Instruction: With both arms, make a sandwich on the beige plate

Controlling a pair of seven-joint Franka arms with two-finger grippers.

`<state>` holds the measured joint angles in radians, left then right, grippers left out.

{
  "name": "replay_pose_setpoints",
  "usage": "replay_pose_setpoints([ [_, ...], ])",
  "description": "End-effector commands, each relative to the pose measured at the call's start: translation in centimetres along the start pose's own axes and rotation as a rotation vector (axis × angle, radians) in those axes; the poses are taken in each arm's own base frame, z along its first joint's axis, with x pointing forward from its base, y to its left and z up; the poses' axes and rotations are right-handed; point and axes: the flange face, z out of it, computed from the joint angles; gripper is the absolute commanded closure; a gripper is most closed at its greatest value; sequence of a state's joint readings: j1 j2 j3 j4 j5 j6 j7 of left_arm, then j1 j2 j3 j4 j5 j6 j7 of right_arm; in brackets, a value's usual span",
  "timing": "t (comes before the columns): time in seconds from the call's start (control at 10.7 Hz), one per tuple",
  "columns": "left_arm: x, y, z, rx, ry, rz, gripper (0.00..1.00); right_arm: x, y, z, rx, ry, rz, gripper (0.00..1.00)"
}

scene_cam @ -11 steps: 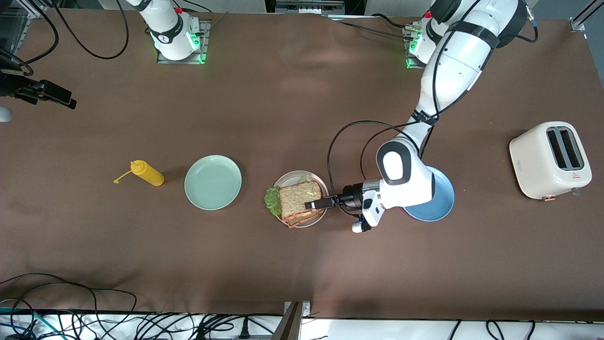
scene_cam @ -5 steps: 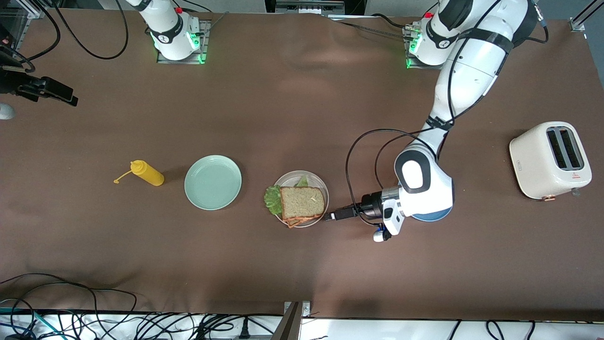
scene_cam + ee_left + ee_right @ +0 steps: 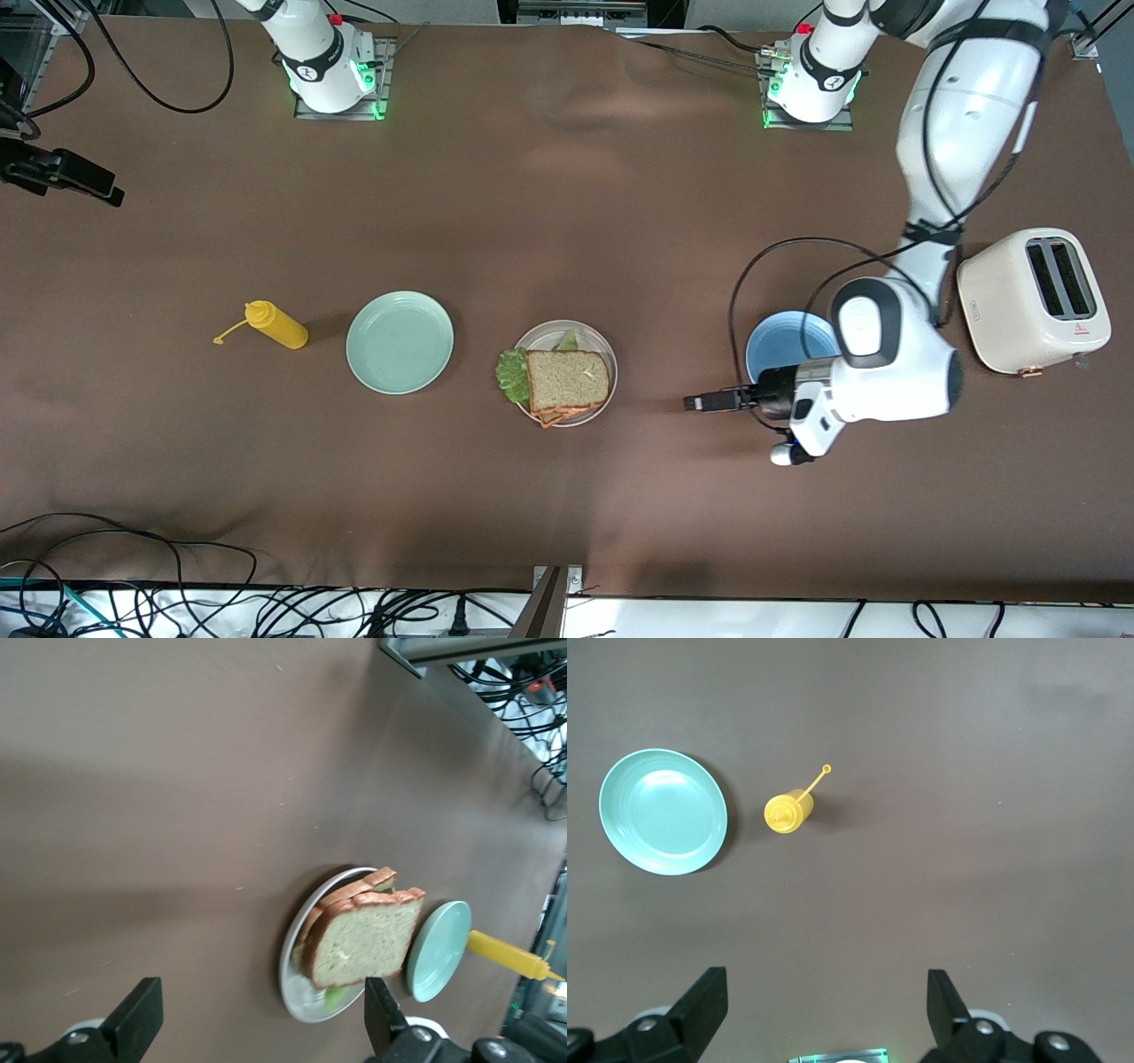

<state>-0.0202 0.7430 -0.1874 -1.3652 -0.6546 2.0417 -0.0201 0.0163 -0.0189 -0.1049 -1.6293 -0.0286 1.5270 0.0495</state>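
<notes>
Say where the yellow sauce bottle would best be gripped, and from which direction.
Probably across the middle of its body, coming in from the side. The yellow sauce bottle looks to stand upright on the table, beside the mint green plate, so its round flanks are exposed for the fingers. Avoid the thin nozzle and its dangling cap strap, which look too slim to hold.

I see the sandwich [image 3: 567,383] lying flat on the beige plate [image 3: 604,353]: two brown square slices stacked, crusts slightly offset, green lettuce [image 3: 511,375] ruffling out past the rim toward the green plate [image 3: 400,342], which sits just beside it.
</notes>
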Motion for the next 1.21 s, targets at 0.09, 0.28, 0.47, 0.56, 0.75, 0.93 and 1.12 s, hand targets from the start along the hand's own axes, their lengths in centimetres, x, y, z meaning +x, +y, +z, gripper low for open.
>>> replay_pose_setpoints([
  [0.09,-2.7,-2.2,-13.4,0.205,-0.022,0.035,0.0,0.6,0.0,-0.6,-0.025,0.013,0.003,0.0],
  [0.28,-4.8,-1.7,-18.4,0.388,-0.016,0.082,0.0,0.7,-0.5,-0.5,-0.027,0.019,-0.006,0.0],
  [0.47,-7.3,-0.6,-22.3,0.542,-0.017,0.112,0.0,0.6,-0.7,-1.0,-0.04,0.031,-0.014,0.0],
  [0.56,-8.7,0.2,-24.1,0.612,-0.022,0.127,0.0,0.5,-0.8,-1.3,-0.042,0.045,-0.019,0.0],
  [0.75,-11.6,1.8,-27.1,0.642,-0.009,0.114,0.0,0.4,-2.3,-1.7,-0.041,0.062,-0.045,0.0],
  [0.93,-14.1,2.2,-27.7,0.688,-0.005,0.113,0.0,0.3,-2.2,-2.0,-0.03,0.065,-0.043,0.0],
  [1.12,-15.9,3.0,-28.2,0.698,0.008,0.108,0.0,0.1,-2.4,-2.3,-0.03,0.066,-0.048,0.0],
])
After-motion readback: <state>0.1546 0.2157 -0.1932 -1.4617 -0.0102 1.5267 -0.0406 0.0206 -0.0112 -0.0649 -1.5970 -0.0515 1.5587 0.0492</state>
